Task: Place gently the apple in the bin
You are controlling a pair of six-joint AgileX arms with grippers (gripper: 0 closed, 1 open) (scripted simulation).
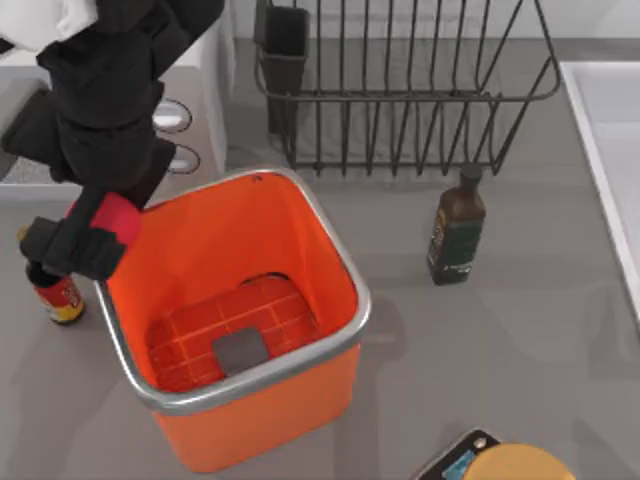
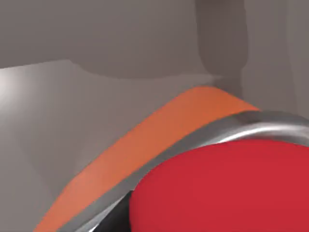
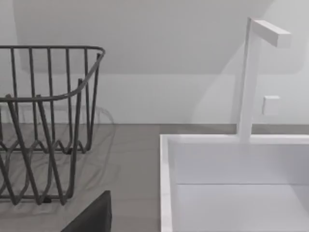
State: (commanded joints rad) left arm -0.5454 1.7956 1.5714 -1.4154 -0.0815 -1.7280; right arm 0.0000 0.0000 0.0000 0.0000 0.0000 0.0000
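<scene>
Apple (image 2: pixel 222 188) against bin (image 2: pixel 159 130) rim, gripped.

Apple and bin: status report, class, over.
Left gripper shut on small crimson-red apple, over big orange square bin's silver rim. Apple not yet inside. Nothing blocking.

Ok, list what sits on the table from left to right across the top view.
Small red-labelled bottle → orange bin → dark green bottle → yellow-orange round thing → white sink.

Left claw (image 1: pixel 100 232) clamped, hanging at table's left.
</scene>
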